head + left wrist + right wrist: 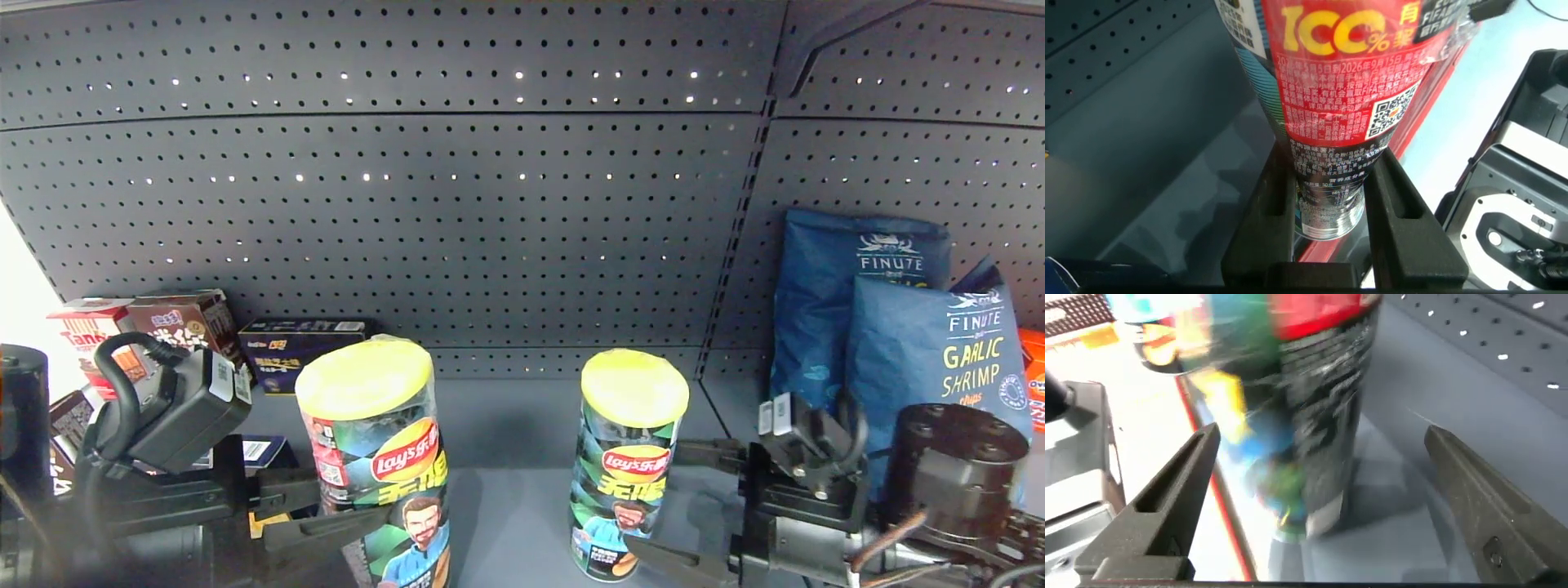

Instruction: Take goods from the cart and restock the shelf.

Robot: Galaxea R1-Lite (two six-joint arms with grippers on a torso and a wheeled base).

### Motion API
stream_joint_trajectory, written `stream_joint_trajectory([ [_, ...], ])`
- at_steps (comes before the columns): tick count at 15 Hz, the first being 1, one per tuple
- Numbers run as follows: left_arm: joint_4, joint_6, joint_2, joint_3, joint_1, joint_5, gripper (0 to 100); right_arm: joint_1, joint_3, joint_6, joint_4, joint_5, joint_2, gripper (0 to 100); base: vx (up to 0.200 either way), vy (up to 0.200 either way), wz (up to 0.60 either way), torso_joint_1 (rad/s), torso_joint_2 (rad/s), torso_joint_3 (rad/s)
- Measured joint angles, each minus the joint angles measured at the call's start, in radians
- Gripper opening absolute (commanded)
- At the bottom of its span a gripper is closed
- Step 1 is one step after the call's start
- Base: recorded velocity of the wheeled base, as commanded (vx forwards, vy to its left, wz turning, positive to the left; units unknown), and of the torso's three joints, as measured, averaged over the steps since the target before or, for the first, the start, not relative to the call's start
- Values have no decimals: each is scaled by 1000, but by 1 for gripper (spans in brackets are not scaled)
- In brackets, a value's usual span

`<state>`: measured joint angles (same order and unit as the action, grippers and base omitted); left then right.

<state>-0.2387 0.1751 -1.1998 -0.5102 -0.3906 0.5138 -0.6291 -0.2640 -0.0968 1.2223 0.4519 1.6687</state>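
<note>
standing here i see two tall chip cans w/ yellow lids on the grey shelf (506,490). the left gripper (343,502) has its jaws clamped on the left can (371,457), around the middle of the body. from the wrist side the fingers (1398,214) press on both sides of it. i cannot tell if the base touches the board, bc the bottom is hidden. the right can (629,465) stands upright btw the jaws of the right gripper (653,498). these jaws are wide apart, w/ air on each side, so nothing is held there. the two cans are well apart from each other. outside the left jaws, toward the back wall (490,245), are small boxes (180,322). outside the right jaws stand blue bags (898,351).

i think the step now is to set the left can down. to do it well: keep it upright, bring it down until the base sits flat, and only then let the jaws go apart. the can seems close to the front edge w/ the red strip (1221,510), so maybe push it a bit deeper first. after release, draw the fingers straight back w/o sideways move, or the tall can may tip. same for the right arm: back out straight, not brushing its can.
</note>
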Motion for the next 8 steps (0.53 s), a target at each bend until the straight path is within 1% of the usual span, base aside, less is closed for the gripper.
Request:
stream_joint_trajectory([
  [3, 0, 0, 1, 0, 0, -1, 0, 57, 97, -3, -20, 1, -194, 100, 0, 0, 0, 0, 0, 0],
  [5, 0, 0, 1, -2, 0, -1, 0, 140, 129, -4, -104, -15, -343, 100, 0, 0, 0, 0, 0, 0],
  [6, 0, 0, 1, -2, 0, -2, 0, 177, 135, -4, -160, -51, -413, 100, 0, 0, 0, 0, 0, 0],
  [8, -2, 0, 0, -5, 0, -1, 0, 240, 146, -5, -299, -228, -574, 100, 0, 0, 0, 0, 0, 0],
])
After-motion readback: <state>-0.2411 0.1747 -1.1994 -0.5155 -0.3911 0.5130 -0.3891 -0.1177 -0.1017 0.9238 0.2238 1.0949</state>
